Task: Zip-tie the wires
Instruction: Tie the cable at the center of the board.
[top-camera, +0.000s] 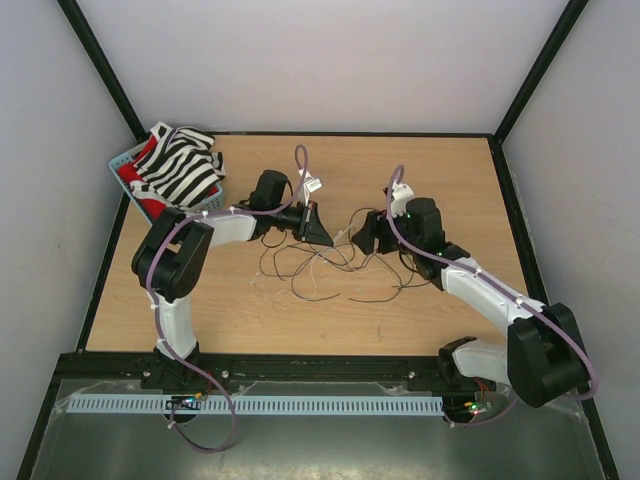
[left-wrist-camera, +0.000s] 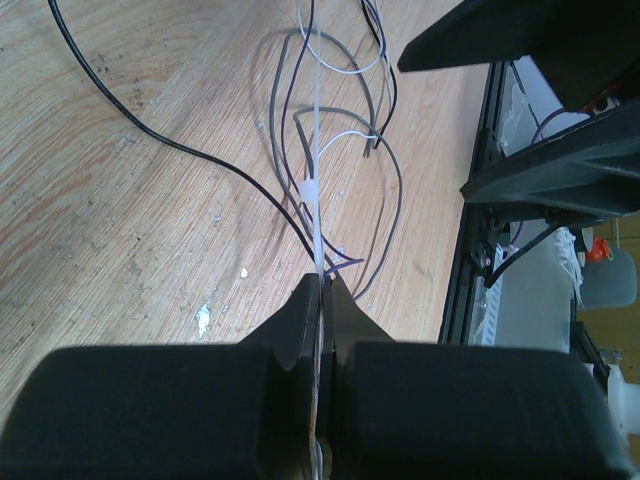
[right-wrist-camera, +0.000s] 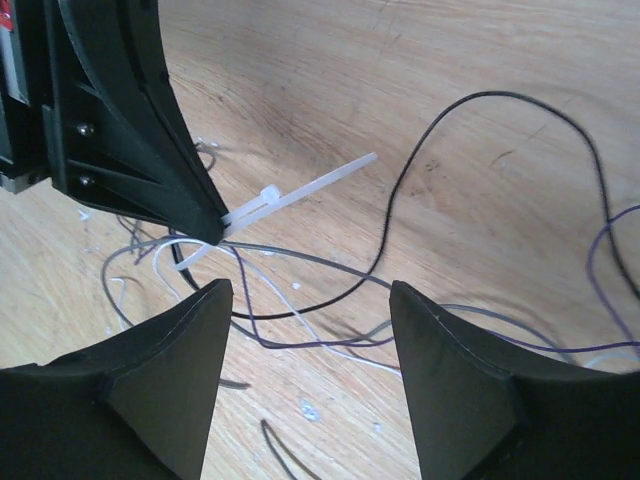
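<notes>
Zip tie (right-wrist-camera: 300, 189) in left gripper (left-wrist-camera: 322, 287) — wires (top-camera: 318, 262) nearby

1. Soft, even light fills every view; the wooden surface (top-camera: 300, 310) looks bright, with no glare.
2. Left wrist: wires (left-wrist-camera: 398, 195) ahead of the fingers (left-wrist-camera: 200, 400) cast faint grey shadows; the fingers are dark and blurred.
3. Right wrist: the fingers (right-wrist-camera: 170, 390) are soft-edged; the surface beyond them is sharp.

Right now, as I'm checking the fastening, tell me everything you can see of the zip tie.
The zip tie is a thin white plastic strip with a small blocky head partway along. The shut left claw pinches one end; the tail juts out straight above the wires. The open right claw is clear of it.
</notes>
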